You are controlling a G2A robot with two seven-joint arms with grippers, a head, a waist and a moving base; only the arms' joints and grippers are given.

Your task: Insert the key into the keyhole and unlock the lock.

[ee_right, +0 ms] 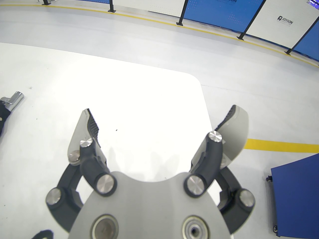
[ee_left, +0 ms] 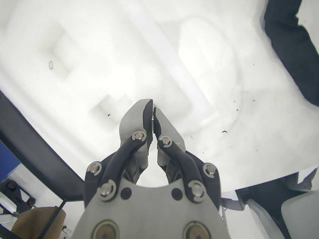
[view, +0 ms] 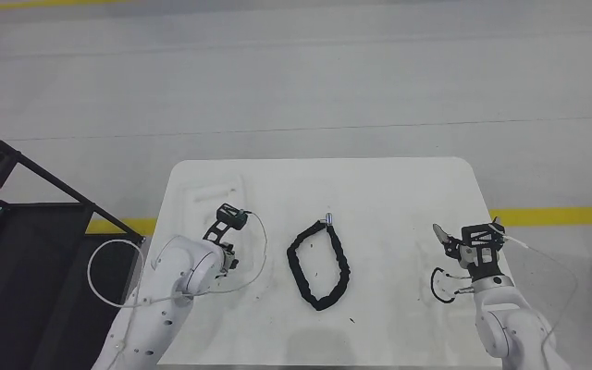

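Observation:
A black fabric-covered chain lock (view: 319,268) lies curled in a loop at the middle of the white table (view: 398,194), its silver metal end (view: 326,221) pointing away from me. That silver end (ee_right: 13,99) also appears in the right wrist view, and part of the black cover (ee_left: 286,33) appears in the left wrist view. My left gripper (ee_left: 152,106) is shut, its tips over a white foam tray (ee_left: 82,58); I see a thin metal key edge-on between the pads. My right gripper (ee_right: 162,115) stands open and empty near the table's right edge, well apart from the lock.
The white foam tray (view: 211,196) with shallow recesses sits at the table's far left. A black frame (view: 46,199) stands just off the table's left edge. A yellow floor line (view: 546,215) runs beyond the right edge.

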